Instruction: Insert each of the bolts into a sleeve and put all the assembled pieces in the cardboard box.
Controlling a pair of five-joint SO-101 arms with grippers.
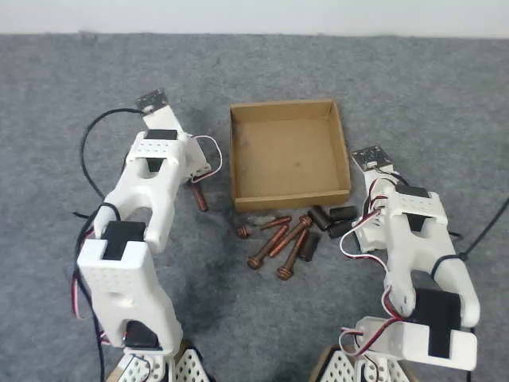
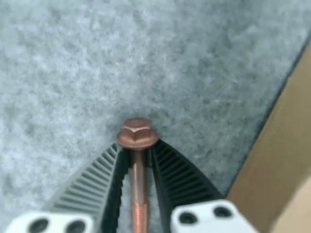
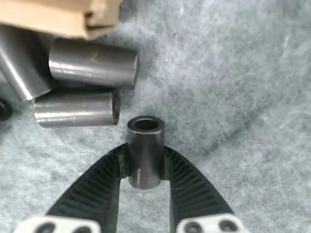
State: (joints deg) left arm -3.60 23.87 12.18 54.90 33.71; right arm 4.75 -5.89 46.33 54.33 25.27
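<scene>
My left gripper [image 2: 137, 148] is shut on a copper bolt [image 2: 137, 134], whose hex head sticks out past the fingertips. In the high view this bolt [image 1: 198, 195] hangs just left of the cardboard box [image 1: 238, 159]. My right gripper [image 3: 146, 156] is shut on a dark sleeve [image 3: 146, 138] with its open end facing the camera, close to the box's near right corner [image 3: 63, 19]. Several loose bolts [image 1: 267, 247] lie on the carpet in front of the box. Three sleeves [image 1: 343, 213] lie beside the right gripper, and one more sleeve [image 1: 308, 246] lies among the bolts.
The box is open-topped and holds nothing. Its side wall [image 2: 284, 155] stands close beside the left gripper. Grey carpet stretches free around both arms and behind the box. Cables hang from both arms near the wrists.
</scene>
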